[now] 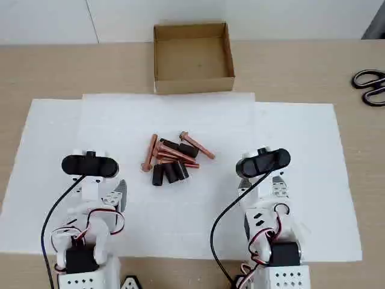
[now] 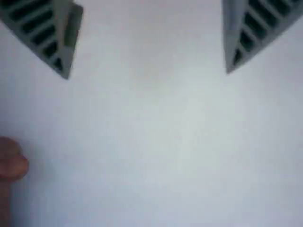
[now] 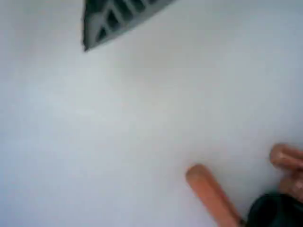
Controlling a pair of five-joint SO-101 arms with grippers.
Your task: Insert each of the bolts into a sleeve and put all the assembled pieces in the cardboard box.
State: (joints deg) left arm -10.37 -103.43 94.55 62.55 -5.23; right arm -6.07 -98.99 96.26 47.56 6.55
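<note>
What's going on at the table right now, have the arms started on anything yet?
Nothing has been picked up yet. The bolts and sleeves lie in one loose pile in the middle of the white paper. The cardboard box at the far side has no pieces in it. The left claw hangs open over bare paper on one side of the pile, and the right claw sits on the other side, touching none of the pieces.
</note>
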